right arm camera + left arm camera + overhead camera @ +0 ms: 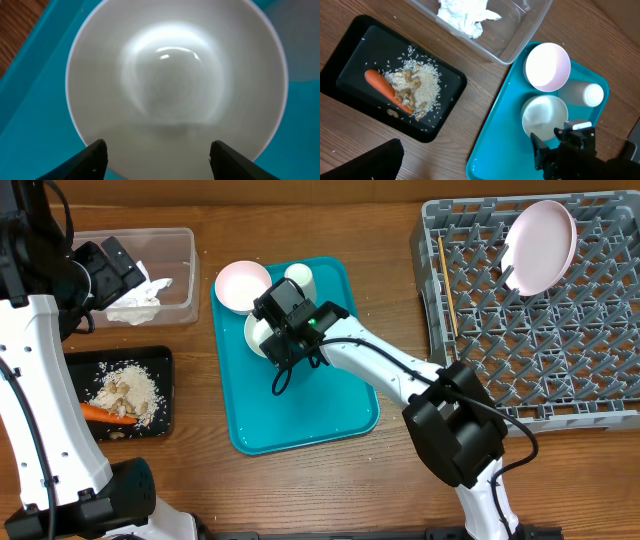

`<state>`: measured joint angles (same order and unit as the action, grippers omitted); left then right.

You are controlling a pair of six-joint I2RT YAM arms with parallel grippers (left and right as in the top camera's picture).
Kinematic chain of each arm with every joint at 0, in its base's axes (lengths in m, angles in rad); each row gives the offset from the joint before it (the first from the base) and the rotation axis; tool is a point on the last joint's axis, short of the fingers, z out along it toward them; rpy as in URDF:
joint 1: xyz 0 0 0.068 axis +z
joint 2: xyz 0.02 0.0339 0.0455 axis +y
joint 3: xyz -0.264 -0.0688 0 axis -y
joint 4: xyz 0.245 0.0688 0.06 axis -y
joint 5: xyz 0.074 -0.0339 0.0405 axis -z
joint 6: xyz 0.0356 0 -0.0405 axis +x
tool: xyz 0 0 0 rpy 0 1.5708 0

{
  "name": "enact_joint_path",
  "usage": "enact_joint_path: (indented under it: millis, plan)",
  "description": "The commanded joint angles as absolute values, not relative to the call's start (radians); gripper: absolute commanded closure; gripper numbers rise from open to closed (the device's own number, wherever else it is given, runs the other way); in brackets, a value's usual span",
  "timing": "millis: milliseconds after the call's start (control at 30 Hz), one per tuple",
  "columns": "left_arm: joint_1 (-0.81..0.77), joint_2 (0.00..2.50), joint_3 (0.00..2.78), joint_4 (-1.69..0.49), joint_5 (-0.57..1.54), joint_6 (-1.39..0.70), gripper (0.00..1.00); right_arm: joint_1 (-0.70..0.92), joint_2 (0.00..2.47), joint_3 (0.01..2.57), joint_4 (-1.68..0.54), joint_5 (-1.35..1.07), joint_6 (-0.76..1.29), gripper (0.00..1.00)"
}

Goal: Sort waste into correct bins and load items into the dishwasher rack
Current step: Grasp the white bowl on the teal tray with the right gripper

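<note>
My right gripper (272, 328) (157, 160) is open just above a white bowl (175, 75) (544, 115) on the teal tray (300, 415), its fingers on either side of the near rim. A pinkish bowl (243, 285) and a white cup (300, 277) lie beside it. The black tray (160, 365) holds rice (135, 388) and a carrot (105, 415). The clear tub (185, 245) holds white tissue (140, 295). The grey rack (530, 350) holds a plate (543, 245) on edge and a chopstick (447, 285). My left gripper (105, 265) is open and empty over the tub. No fork or red wrapper shows.
The rack fills the right side up to the table's far and right edges. Bare wood shows between the teal tray and the rack, and along the front edge. The left arm's white links stand along the left side by the black tray.
</note>
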<state>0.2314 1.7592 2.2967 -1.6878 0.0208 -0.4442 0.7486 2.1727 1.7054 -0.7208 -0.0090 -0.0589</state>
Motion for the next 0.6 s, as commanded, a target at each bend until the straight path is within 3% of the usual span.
enact_joint_path:
  millis: [0, 300, 567]
  plan:
    - [0.235, 1.760, 2.297, -1.689, 0.011, -0.457, 0.00, 0.758, 2.185, 1.703, -0.748, -0.067, -0.080, 0.32]
    - [0.235, 1.760, 2.297, -1.689, 0.011, -0.457, 0.00, 0.785, 2.185, 1.724, -0.854, -0.067, -0.062, 0.31]
    - [0.235, 1.760, 2.297, -1.689, 0.011, -0.457, 0.00, 0.786, 2.170, 1.932, -1.065, -0.071, 0.034, 0.30]
